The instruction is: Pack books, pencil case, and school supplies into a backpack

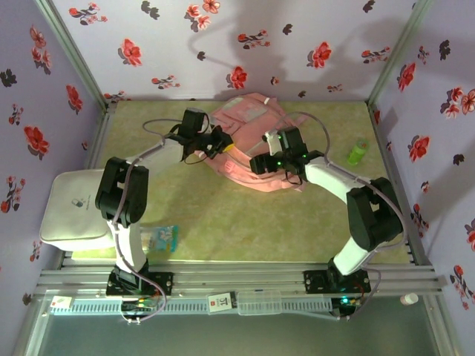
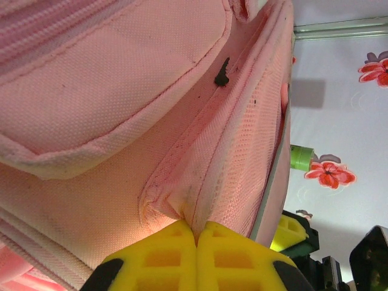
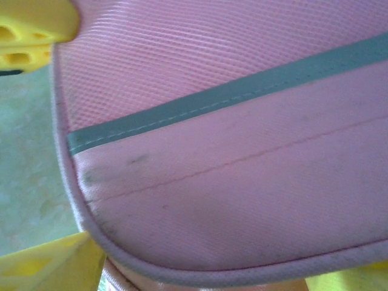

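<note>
Olive-green tabletop (image 1: 223,230), floral walls (image 1: 297,37); left hand (image 2: 196,233) pinches backpack (image 2: 121,91), right hand (image 3: 70,139) spread.

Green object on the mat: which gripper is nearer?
Right. The right gripper is over the backpack, left of the green object; the left gripper is farther left.

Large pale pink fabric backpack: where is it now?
Top view: the backpack lies at the far middle of the table, between the left gripper, pinching a fold of it, and the open right gripper.
</note>
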You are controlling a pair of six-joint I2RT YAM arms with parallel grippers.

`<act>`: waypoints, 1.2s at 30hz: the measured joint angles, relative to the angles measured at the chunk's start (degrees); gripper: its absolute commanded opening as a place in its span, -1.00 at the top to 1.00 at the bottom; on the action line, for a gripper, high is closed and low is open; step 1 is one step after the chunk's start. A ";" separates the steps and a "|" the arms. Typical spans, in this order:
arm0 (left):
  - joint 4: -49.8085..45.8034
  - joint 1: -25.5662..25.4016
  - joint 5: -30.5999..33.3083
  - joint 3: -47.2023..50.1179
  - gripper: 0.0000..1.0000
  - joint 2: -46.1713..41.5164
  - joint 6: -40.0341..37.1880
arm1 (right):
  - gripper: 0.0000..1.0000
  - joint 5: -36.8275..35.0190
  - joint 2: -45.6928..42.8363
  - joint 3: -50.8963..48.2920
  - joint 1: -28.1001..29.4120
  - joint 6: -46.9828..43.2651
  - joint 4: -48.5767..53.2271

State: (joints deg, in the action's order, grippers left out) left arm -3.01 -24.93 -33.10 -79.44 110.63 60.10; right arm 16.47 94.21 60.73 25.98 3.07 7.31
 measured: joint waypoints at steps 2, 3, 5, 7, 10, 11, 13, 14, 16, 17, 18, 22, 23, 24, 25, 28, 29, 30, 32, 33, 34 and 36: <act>-0.02 0.28 -0.02 0.00 1.00 0.00 0.00 | -0.46 1.49 -0.02 -0.37 0.00 -0.83 -0.26; -0.04 0.44 -0.07 0.00 1.00 0.00 -0.02 | -0.43 2.19 -0.02 -0.68 0.00 -1.38 -0.42; -0.04 0.59 -0.15 0.00 1.00 0.00 -0.02 | -0.32 2.75 -0.02 -1.05 0.04 -1.92 -0.46; -0.07 0.66 -0.15 0.00 1.00 0.00 -0.02 | -0.14 2.84 -0.15 -1.36 0.15 -2.64 -0.55; -0.07 0.72 -0.17 0.00 1.00 0.00 -0.04 | -0.01 2.36 -0.37 -1.57 0.22 -3.28 -0.35; -0.07 0.74 -0.17 0.00 1.00 0.00 -0.09 | 0.02 1.90 -0.46 -1.57 0.22 -3.61 -0.31; -0.07 0.74 -0.20 0.00 1.00 0.00 -0.22 | 0.12 1.22 -0.52 -1.57 0.22 -4.22 -0.17; -0.07 0.74 -0.20 0.00 1.00 -0.02 -0.24 | 0.19 0.87 -0.52 -1.57 0.22 -4.35 -0.15; -0.09 0.74 -0.17 0.00 1.00 0.00 -0.26 | 0.35 0.15 -0.52 -1.57 0.22 -5.07 0.02; -0.09 0.74 -0.17 0.00 1.00 -0.02 -0.26 | 0.41 -0.17 -0.52 -1.57 0.22 -5.25 0.11; -0.09 0.74 -0.17 0.00 1.00 -0.02 -0.26 | 0.45 -0.39 -0.52 -1.57 0.22 -5.44 0.24; -0.09 0.83 -0.17 0.00 1.00 -0.02 -0.28 | 0.49 -0.61 -0.52 -1.57 0.22 -5.99 0.55; -0.11 0.83 -0.20 0.00 1.00 -0.02 -0.31 | 0.50 -0.61 -0.52 -1.57 0.24 -6.12 0.66; -0.15 0.83 -0.20 0.00 1.00 -0.02 -0.44 | 0.53 -0.61 -0.52 -1.57 0.28 -6.16 0.68; -0.17 0.83 -0.20 0.00 1.00 -0.02 -0.46 | 0.58 -0.61 -0.52 -1.57 0.28 -6.21 0.68; -0.22 0.83 -0.17 0.00 1.00 -0.02 -0.46 | 0.65 -0.59 -0.52 -1.55 0.35 -7.04 1.33; -0.26 0.83 -0.17 0.00 1.00 -0.02 -0.46 | 0.69 -0.59 -0.52 -1.53 0.44 -7.23 1.60; -0.28 0.83 -0.17 0.00 1.00 -0.02 -0.48 | 0.71 -0.59 -0.52 -1.53 0.44 -7.43 1.75; -0.31 0.83 -0.17 0.00 1.00 -0.02 -0.48 | 0.80 -0.63 -0.61 -1.53 0.55 -7.61 1.95; -0.28 0.83 -0.20 0.00 1.00 -0.02 -0.46 | 0.83 -0.68 -0.85 -1.60 0.55 -7.63 1.99; -0.28 0.83 -0.17 0.00 1.00 -0.02 -0.48 | 0.86 -0.81 -1.27 -1.77 0.55 -7.63 1.97; -0.26 0.83 -0.26 0.00 1.00 -0.02 -0.48 | 0.92 -1.05 -2.80 -2.69 0.55 -7.56 1.88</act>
State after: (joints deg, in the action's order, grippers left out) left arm -3.27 -24.10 -33.36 -79.44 110.61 59.61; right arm 15.42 91.42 58.04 26.52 -4.49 9.19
